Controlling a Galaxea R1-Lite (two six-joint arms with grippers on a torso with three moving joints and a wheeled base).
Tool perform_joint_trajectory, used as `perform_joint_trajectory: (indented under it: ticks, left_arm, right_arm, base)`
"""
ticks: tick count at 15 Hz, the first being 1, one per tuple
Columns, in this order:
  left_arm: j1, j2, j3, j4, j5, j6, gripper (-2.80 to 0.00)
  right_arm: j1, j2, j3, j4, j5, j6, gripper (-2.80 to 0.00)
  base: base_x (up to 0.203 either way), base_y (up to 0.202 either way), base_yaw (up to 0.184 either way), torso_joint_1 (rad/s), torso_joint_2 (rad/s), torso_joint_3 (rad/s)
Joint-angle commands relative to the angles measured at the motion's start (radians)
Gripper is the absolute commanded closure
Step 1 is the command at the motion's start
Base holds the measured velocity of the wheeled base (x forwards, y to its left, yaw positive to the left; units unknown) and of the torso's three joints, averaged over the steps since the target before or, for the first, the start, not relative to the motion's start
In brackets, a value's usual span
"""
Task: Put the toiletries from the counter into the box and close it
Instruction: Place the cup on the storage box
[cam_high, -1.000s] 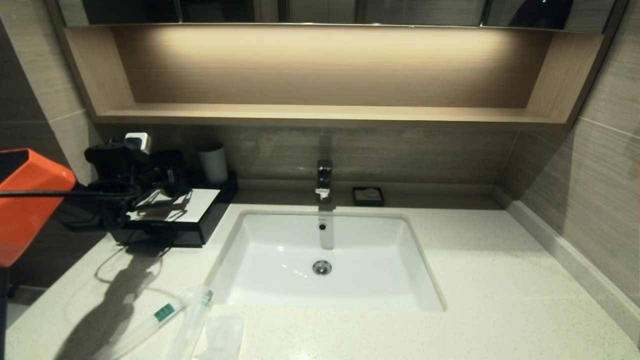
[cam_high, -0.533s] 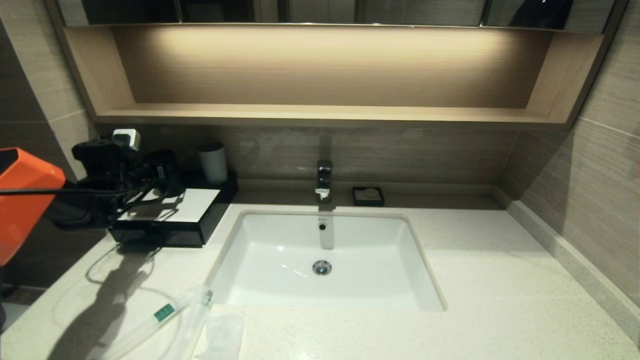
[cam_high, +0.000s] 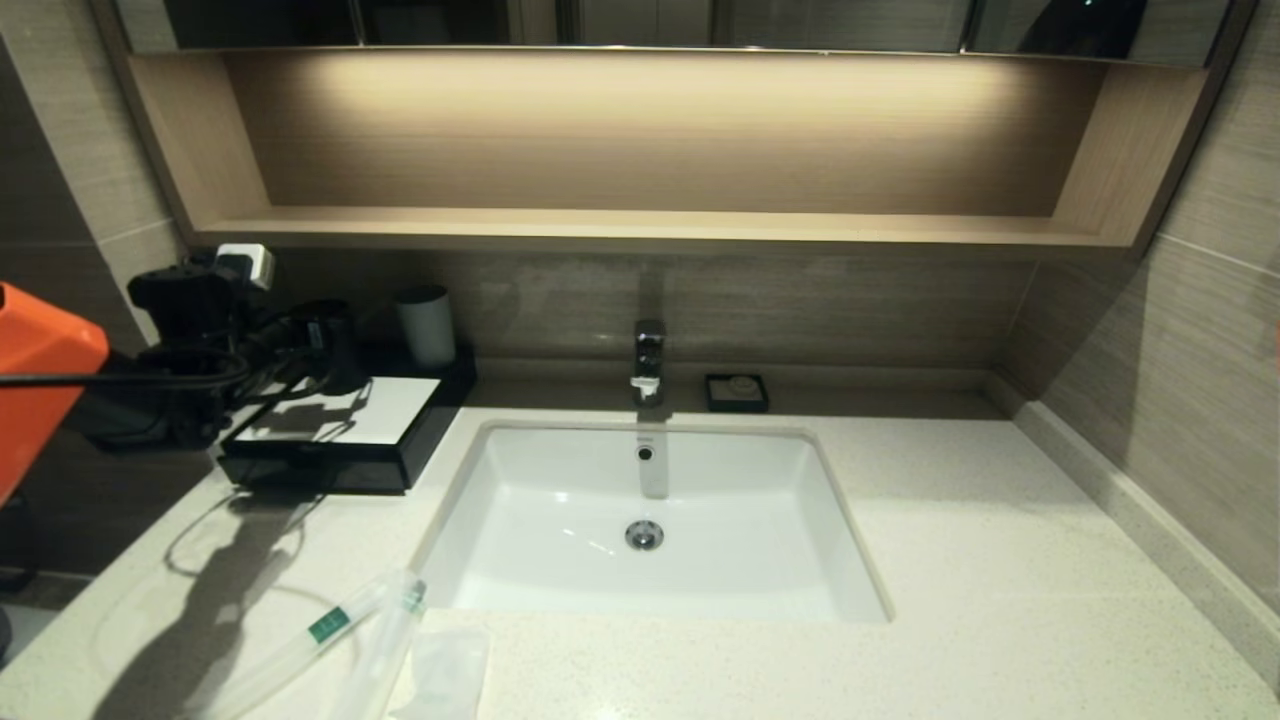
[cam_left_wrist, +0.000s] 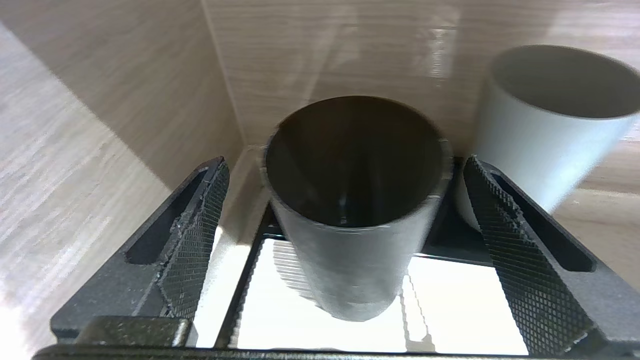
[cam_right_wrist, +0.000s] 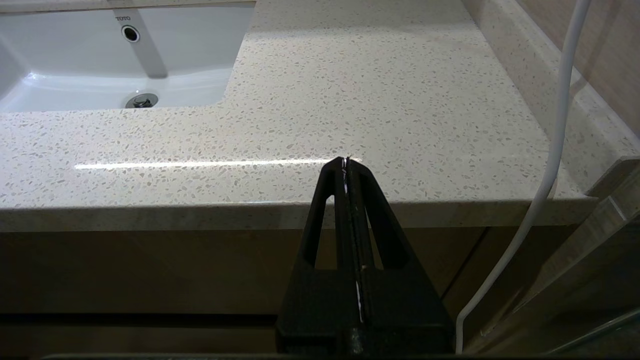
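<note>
The toiletries lie on the counter (cam_high: 960, 560) at its front left: clear-wrapped packets, one with a green label (cam_high: 330, 625), and a flat white sachet (cam_high: 445, 670). The black box (cam_high: 330, 445) with the white top panel (cam_left_wrist: 465, 310) stands left of the sink. A dark grey cup (cam_left_wrist: 355, 210) stands at the back of it. My left gripper (cam_left_wrist: 346, 165) is open, with one finger on each side of that cup and a gap on both sides; it also shows in the head view (cam_high: 310, 345). The right gripper (cam_right_wrist: 346, 162) is shut and empty, parked low before the counter's front edge.
A pale grey cup (cam_high: 425, 325) stands beside the dark one against the back wall. The white sink (cam_high: 650, 590) with its tap (cam_high: 648, 360) fills the middle. A small black soap dish (cam_high: 737, 392) sits behind it. A wooden shelf (cam_high: 640, 225) hangs above.
My left arm has moved slightly up and to the left, still around the dark cup, and its jaws have spread wider. The cup has stayed on the box.
</note>
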Motion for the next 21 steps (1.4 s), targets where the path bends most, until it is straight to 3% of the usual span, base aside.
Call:
perform_joint_trajectory:
  ticks: [1,6,7,15,21]
  left_arm:
    - [-0.007,-0.019,0.024,-0.006,0.004,0.002,-2.8]
    - [-0.028,-0.108,0.141,-0.014,0.003,0.03,-2.8]
    - [-0.031,-0.126,0.167,-0.035,0.007,0.042,0.0]
    - [-0.047,-0.235,0.432,-0.124,0.057,0.088,0.0]
    - [-0.027,-0.09,0.339,-0.153,0.056,0.082,0.0]
  right_arm:
    - [0.0,0.001,-0.001,0.001,-0.001,0.0,0.0]
    - [0.0,0.002,0.0,0.001,-0.001,0.0,0.0]
    - [0.0,0.0,0.001,0.001,-0.001,0.0,0.0]
    - [0.0,0.001,0.001,0.001,0.0,0.0,0.0]
    - [0.0,0.002,0.0,0.001,-0.001,0.0,0.0]
  base:
    - [0.0,0.0,0.0,0.0,0.0,0.0]
    - [0.0,0.0,0.0,0.0,0.0,0.0]
    - [0.0,0.0,0.0,0.0,0.0,0.0]
    - [0.0,0.0,0.0,0.0,0.0,0.0]
    - [0.0,0.0,0.0,0.0,0.0,0.0]
